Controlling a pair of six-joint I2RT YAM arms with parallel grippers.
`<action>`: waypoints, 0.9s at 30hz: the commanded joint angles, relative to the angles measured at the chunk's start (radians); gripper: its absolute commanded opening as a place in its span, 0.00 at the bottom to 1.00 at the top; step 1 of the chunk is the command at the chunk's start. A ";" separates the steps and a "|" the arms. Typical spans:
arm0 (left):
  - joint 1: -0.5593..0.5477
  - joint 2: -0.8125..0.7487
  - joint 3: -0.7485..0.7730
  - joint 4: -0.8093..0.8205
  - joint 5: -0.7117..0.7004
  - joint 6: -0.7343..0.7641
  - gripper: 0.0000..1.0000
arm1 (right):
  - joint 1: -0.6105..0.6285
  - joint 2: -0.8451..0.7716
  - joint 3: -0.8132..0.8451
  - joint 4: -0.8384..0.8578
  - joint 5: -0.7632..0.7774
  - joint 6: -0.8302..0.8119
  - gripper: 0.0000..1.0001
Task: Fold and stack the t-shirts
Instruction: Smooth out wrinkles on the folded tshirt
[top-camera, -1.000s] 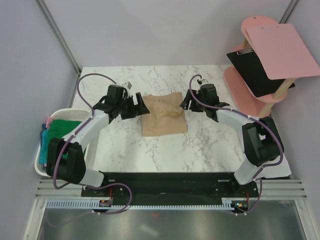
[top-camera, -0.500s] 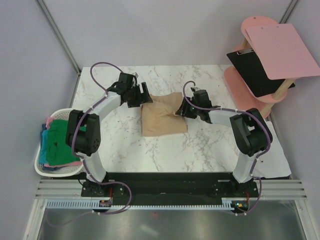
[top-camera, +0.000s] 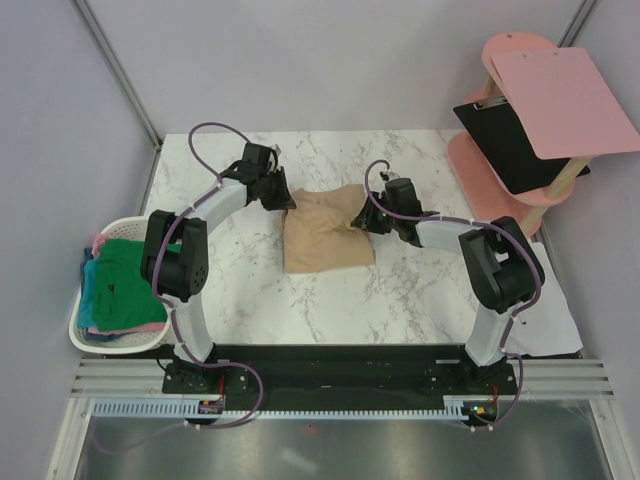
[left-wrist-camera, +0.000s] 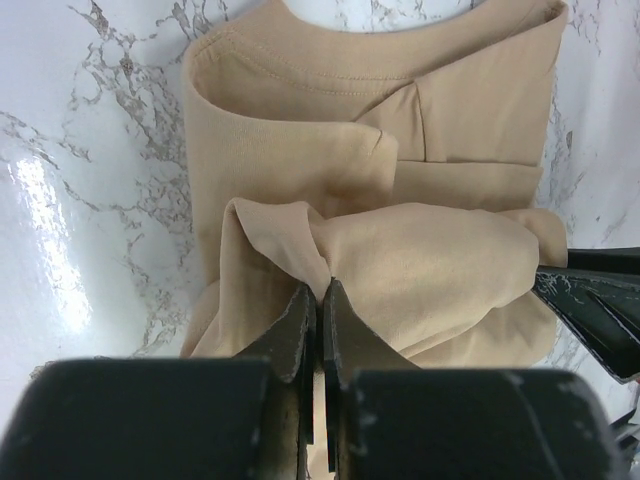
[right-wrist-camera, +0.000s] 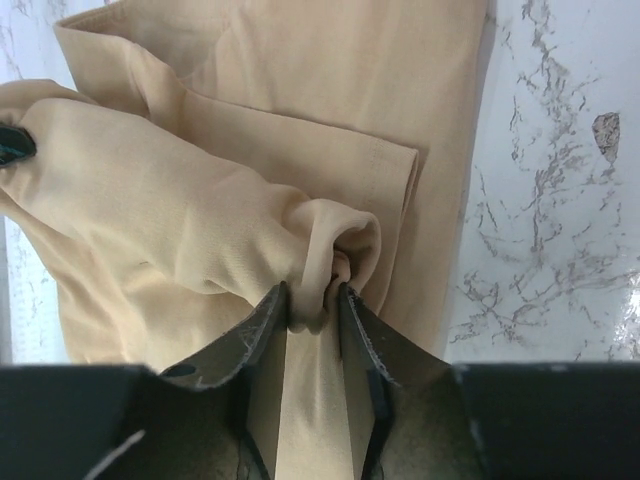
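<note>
Left wrist: t-shirt in end effector

Light is bright and even, with soft shadows in the shirt folds. In the left wrist view the table glares white at 9 o'clock. Both wrist views blur at 6 o'clock.

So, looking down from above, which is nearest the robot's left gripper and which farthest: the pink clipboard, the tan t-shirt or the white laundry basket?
1. The tan t-shirt, mid-table: the left gripper is shut on its far-left corner, so they touch.
2. The white laundry basket, beside the left edge of the table, nearer the arm bases.
3. The pink clipboard, raised at the far right, beyond the table.
</note>
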 joint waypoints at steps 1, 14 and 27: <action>0.001 -0.049 0.004 0.012 0.002 0.033 0.02 | 0.007 -0.059 0.047 0.015 0.011 -0.017 0.39; -0.001 -0.020 0.015 0.013 0.019 0.033 0.02 | 0.010 -0.076 0.060 0.009 0.009 -0.019 0.45; -0.001 -0.090 -0.065 0.009 0.029 0.044 0.02 | 0.037 -0.132 0.046 -0.014 0.088 -0.051 0.00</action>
